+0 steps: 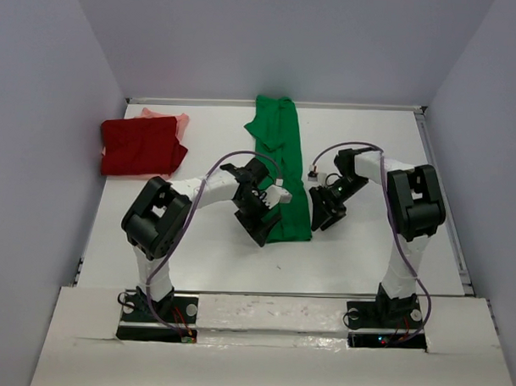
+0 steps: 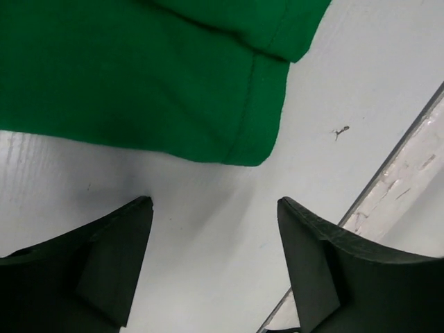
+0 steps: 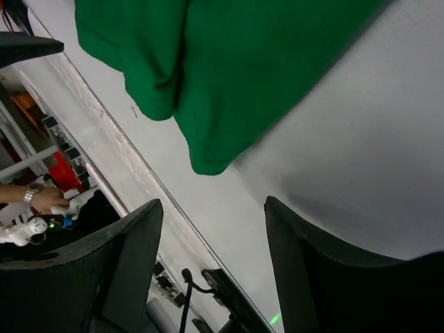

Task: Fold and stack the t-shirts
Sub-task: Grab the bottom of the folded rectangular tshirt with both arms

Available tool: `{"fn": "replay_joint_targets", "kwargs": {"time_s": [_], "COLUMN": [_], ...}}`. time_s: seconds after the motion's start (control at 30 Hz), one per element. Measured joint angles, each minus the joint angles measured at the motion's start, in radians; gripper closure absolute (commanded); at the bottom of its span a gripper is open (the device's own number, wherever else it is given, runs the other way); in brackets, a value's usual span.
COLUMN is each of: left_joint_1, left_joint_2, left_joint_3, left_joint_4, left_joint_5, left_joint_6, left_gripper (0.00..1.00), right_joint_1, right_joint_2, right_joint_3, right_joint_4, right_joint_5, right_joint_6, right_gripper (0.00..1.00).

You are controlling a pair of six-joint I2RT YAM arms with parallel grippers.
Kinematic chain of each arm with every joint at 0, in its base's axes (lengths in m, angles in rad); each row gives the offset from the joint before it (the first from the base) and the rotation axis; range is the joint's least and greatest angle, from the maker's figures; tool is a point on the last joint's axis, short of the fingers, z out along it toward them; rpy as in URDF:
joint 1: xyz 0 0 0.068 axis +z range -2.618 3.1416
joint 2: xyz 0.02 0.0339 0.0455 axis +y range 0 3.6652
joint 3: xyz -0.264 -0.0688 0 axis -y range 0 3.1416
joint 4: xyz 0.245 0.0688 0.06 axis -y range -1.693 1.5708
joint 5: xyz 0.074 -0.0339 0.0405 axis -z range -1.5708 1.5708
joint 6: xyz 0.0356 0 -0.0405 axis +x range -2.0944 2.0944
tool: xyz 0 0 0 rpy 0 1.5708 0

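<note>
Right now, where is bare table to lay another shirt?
Free: back right, between the long bright green cloth shirt and the table rim; between it and the folded dark red shirt. Crowded: centre, around left gripper and right gripper.

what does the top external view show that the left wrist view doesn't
Only the top view: the dark red shirt lying folded over the pink shirt at far left, the left arm, the right arm, and the green shirt as one long strip. Only the left wrist view: the left jaws standing open over bare table, the shirt's hem corner up close, and a small dark mark. Both: the green shirt and the white table.
</note>
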Motion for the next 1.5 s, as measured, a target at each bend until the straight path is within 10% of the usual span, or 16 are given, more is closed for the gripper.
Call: {"fn": "replay_joint_targets", "kwargs": {"time_s": [0.2, 0.73, 1.5], "left_joint_1": [0.010, 0.019, 0.031], "left_joint_2": [0.033, 0.051, 0.135], "left_joint_3": [0.000, -0.026, 0.037], "left_joint_4": [0.008, 0.050, 0.068], "left_joint_5": [0.095, 0.206, 0.281], "left_joint_6": [-0.004, -0.031, -0.050], "left_gripper": [0.66, 0.42, 0.56], "right_joint_1": [0.003, 0.004, 0.019], "right_joint_2": [0.023, 0.051, 0.127], "right_joint_3": [-0.027, -0.068, -0.042], "right_joint_4": [0.024, 0.060, 0.075], "right_joint_5": [-0.012, -0.087, -0.122], "right_joint_6": [0.023, 0.093, 0.127], "right_gripper": [0.35, 0.32, 0.59]}}
